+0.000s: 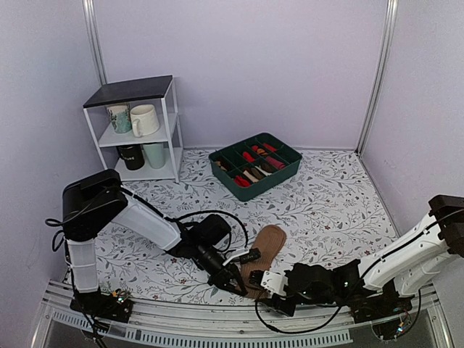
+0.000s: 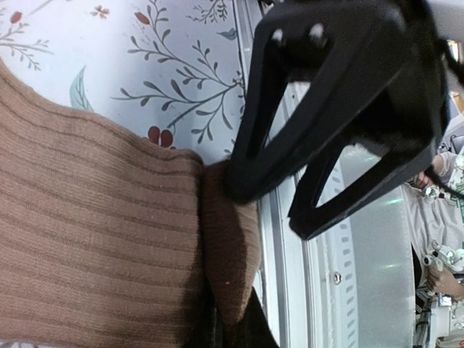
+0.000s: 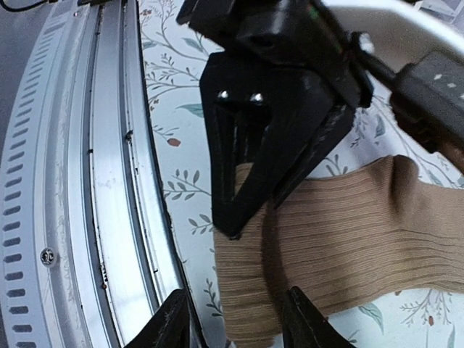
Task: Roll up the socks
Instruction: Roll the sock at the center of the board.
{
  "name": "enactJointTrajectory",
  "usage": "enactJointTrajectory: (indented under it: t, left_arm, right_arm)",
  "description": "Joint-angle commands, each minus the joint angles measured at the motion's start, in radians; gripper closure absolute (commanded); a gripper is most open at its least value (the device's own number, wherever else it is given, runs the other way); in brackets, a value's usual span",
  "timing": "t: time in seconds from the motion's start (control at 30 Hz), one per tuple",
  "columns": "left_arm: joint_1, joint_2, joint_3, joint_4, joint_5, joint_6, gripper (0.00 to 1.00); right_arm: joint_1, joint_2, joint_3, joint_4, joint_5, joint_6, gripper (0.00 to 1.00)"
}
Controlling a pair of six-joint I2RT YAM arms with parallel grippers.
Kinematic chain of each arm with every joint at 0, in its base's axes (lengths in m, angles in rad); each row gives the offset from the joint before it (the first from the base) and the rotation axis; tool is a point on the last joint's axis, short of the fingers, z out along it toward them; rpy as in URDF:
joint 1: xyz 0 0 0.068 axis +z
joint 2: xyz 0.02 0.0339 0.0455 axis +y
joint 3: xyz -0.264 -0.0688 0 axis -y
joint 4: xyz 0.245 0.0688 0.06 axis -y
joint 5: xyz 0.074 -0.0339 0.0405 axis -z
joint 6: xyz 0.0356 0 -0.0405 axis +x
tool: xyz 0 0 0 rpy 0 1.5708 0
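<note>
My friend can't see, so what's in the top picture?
The left gripper and right gripper meet at the near end of tan-brown socks on a flowery table. Behind: a green tray of rolled socks and a white shelf of mugs.

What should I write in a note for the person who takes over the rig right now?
Left gripper: on the near end of the socks, shut.
Right gripper: open, over that same end.
Socks: flat on the table by the near rail.
Done: at most a first fold.
Left: the whole roll.
</note>
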Motion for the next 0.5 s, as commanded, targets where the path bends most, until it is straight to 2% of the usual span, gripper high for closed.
enactJointTrajectory:
  t: [0.0, 0.27, 0.47]
  left_arm:
    - [0.0, 0.052, -0.028, -0.107, -0.037, -0.003, 1.0]
    - [0.001, 0.062, -0.019, -0.113, -0.03, -0.002, 1.0]
    - [0.0, 0.061, -0.02, -0.113, -0.03, -0.003, 1.0]
  right_arm:
    - [0.0, -0.104, -0.037, -0.02, 0.072, -0.017, 0.57]
    - [-0.001, -0.041, -0.035, 0.018, -0.038, -0.028, 0.55]
    - [-0.002, 0.042, -0.017, 0.046, -0.02, -0.02, 0.53]
